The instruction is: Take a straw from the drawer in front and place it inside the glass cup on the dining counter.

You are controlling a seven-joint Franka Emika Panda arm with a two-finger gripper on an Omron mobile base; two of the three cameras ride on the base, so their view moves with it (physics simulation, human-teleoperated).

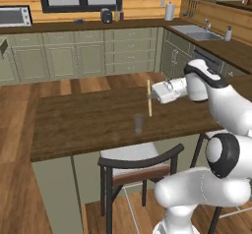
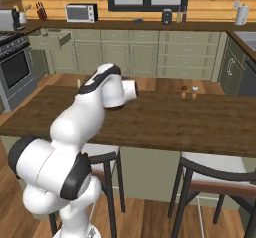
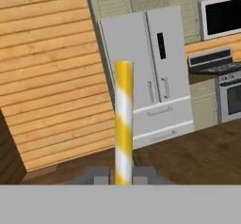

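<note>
My gripper is shut on the straw, which it holds upright over the dining counter. In the hand view the straw shows yellow and white bands and rises between the two fingertips. The glass cup stands on the counter, a little left of the straw's lower end and nearer the counter's front edge; the two are apart. Across the room, in the right base view, the drawer stands pulled open under the wall-side worktop. There my arm covers the gripper.
A dark chair is tucked under the counter's near edge, with another seat to the right. Two small shakers stand at the counter's far side. A grey fridge and a stove lie beyond the straw.
</note>
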